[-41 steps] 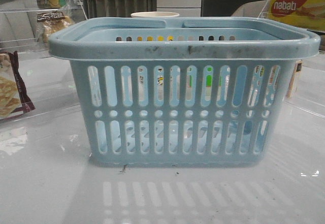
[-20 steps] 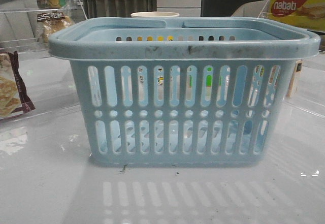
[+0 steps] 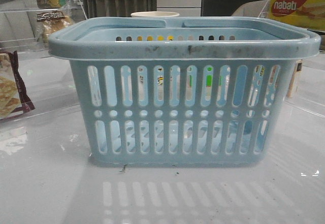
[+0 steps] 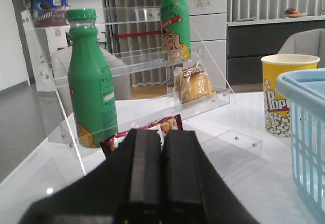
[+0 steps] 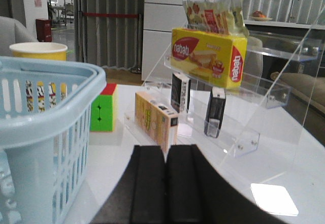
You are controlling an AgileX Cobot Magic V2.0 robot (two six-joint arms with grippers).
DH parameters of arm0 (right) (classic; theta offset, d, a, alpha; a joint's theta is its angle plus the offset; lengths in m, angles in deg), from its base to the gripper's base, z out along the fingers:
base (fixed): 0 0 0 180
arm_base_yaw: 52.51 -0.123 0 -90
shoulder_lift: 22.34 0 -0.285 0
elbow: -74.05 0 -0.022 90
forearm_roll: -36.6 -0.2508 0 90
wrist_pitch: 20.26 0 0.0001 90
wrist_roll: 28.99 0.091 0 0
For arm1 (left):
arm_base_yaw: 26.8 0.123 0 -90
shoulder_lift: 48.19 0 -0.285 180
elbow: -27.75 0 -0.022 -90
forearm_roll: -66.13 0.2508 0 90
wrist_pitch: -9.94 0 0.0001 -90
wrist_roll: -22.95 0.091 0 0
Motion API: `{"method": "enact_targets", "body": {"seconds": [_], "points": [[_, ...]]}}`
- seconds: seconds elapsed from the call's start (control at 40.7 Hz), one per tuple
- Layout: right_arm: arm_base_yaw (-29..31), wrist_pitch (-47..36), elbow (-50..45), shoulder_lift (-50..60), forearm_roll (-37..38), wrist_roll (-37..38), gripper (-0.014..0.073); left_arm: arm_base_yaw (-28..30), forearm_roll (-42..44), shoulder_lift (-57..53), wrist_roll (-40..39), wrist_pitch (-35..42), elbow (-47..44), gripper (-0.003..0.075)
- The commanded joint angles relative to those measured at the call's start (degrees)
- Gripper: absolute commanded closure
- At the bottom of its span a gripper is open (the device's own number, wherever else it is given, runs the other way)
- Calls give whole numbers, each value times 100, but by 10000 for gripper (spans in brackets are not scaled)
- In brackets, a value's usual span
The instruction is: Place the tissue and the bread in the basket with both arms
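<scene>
The light-blue basket (image 3: 183,89) stands in the middle of the table, with nothing showing inside it through the slots. It also shows in the left wrist view (image 4: 307,127) and the right wrist view (image 5: 43,127). The wrapped bread (image 4: 193,84) sits on a clear rack step, beyond my shut, empty left gripper (image 4: 162,132); it shows too in the front view (image 3: 51,25). A small black tissue pack (image 5: 179,93) stands on the right rack's lower step, a similar black pack (image 5: 215,111) beside it. My right gripper (image 5: 166,147) is shut and empty, short of them. Neither gripper shows in the front view.
A maroon-edged cracker bag (image 4: 152,129) lies just beyond the left fingers. Green bottles (image 4: 91,82) stand on the left rack. A popcorn cup (image 4: 284,94) stands behind the basket. A yellow Nabati box (image 5: 208,56), a tan carton (image 5: 155,120) and a colour cube (image 5: 102,107) are at the right.
</scene>
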Motion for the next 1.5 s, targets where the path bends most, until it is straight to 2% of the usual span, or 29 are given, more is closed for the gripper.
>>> {"method": "enact_targets", "body": {"seconds": [0.0, 0.221, 0.393, 0.565, 0.884, 1.228, 1.326, 1.474], "points": [[0, -348, 758, 102, -26, 0, 538, -21, 2, -80, -40, 370, 615, 630], [0, 585, 2039, -211, 3, 0, 538, -21, 2, 134, -40, -502, 1964, 630], [5, 1220, 2906, -899, 310, 0, 538, -21, -19, 879, -48, -1610, 3117, 630], [5, 1893, 3479, -1688, 407, 0, 538, -21, -421, 1808, -48, -2454, 3972, 630], [5, 2957, 3518, -2876, 407, 0, 538, -21, -427, 3008, -48, -3241, 4028, 630], [5, 3259, 3518, -3866, 360, 0, 534, -21, -304, 3914, 73, -3241, 3848, 627], [5, 3259, 3518, -4067, 276, 0, 489, -21, -203, 4058, 160, -3192, 3848, 557], [5, 3223, 3518, -4357, 258, 0, 220, -21, -215, 4215, 160, -3129, 3848, 290]]}}
